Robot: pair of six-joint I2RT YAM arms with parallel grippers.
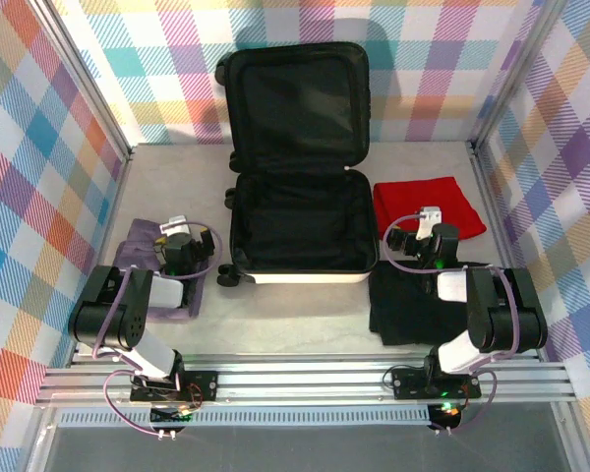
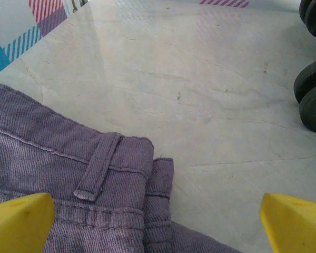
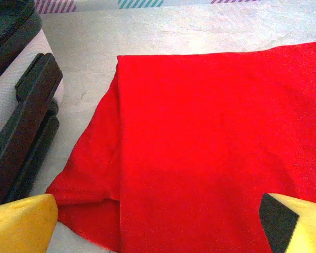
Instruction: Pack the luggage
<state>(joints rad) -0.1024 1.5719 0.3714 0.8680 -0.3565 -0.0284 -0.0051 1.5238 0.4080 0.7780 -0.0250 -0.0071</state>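
Left gripper (image 1: pixel 175 232) and right gripper (image 1: pixel 429 222) are both seen with yellow fingers spread wide and nothing held. The luggage (image 1: pixel 300 278) lies between them, to the right of the left gripper and to the left of the right one. It is laid open, its lid stood upright and its black lining bare. Its wheels (image 2: pixel 312 100) are seen ahead and to the right of the left gripper (image 2: pixel 158 224), and its side handle (image 3: pixel 31 116) is just left of the right gripper (image 3: pixel 158 224).

The purple corduroy trousers (image 2: pixel 68 174) are found directly beneath the left gripper. The red cloth (image 3: pixel 200 147) is spread under and ahead of the right gripper. The black garment (image 1: pixel 403 305) lies behind that gripper, under its arm.

Several faults can be expected:
- If only the top layer of a fold is pinched, the garment would likely be opened out and draped over the suitcase rim.
- If the shell is pushed by an arm, the wheeled case may be rolled away or its lid knocked.
- The black garment may be dragged by the arm above it.

Counted: one suitcase, one purple, one red and one black garment, and two grippers.
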